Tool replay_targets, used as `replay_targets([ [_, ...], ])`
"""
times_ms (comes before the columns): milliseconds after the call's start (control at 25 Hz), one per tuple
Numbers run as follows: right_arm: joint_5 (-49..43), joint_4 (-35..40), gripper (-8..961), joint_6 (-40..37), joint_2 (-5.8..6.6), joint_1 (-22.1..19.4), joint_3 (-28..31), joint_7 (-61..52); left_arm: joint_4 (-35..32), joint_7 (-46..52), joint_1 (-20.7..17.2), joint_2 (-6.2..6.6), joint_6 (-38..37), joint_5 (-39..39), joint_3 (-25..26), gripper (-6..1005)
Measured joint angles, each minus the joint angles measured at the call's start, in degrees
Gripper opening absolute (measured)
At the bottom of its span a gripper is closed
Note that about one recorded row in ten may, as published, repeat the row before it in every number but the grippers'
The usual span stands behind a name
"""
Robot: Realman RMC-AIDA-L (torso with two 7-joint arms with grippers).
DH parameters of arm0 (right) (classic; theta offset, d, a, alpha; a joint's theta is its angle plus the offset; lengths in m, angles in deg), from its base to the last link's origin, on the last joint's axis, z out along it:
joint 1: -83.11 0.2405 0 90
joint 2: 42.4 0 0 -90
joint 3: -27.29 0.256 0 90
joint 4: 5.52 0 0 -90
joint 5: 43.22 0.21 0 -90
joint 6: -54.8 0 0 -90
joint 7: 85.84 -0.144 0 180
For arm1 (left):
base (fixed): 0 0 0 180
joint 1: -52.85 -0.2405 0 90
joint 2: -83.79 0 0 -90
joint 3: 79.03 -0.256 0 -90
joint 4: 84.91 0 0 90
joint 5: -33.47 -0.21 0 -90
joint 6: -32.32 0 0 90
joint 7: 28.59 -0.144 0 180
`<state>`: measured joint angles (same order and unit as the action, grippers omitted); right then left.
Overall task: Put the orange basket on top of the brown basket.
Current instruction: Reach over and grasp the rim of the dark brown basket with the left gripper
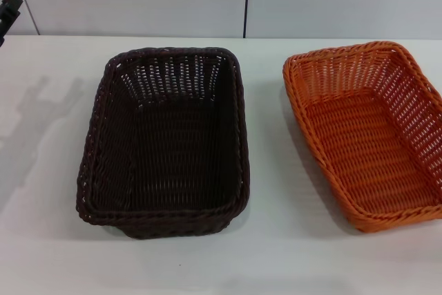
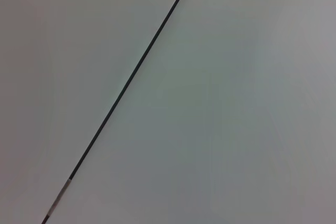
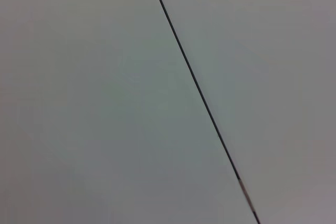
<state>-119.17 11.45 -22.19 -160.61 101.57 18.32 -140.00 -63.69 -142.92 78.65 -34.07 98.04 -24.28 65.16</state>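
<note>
Two baskets side by side on the white table (image 1: 41, 240), apart and not touching: the brown basket (image 1: 103, 170) in the middle, the orange basket (image 1: 414, 108) to its right, partly past the picture's edge, both open side up. Only a dark bit of the left gripper (image 1: 10, 5) up at the far left edge, well away from both baskets; cannot tell how its jaws stand. No sign of the right gripper, and just a pale wall with a thin dark seam (image 2: 126, 82) in both wrist views.
</note>
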Motion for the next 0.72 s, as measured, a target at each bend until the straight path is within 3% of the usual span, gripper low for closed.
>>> replay_targets([
  [560, -0.1, 0.69, 660, -6.62, 1.35, -2.39, 0.0, -8.29, 0.06, 0.28, -0.09, 0.0, 0.58, 0.0, -0.25, 843],
  [720, -0.13, 3.57, 660, -11.58, 1.72, -3.26, -1.29, -17.49, -0.33, 0.04, 0.07, 0.0, 0.53, 0.0, -0.01, 843],
])
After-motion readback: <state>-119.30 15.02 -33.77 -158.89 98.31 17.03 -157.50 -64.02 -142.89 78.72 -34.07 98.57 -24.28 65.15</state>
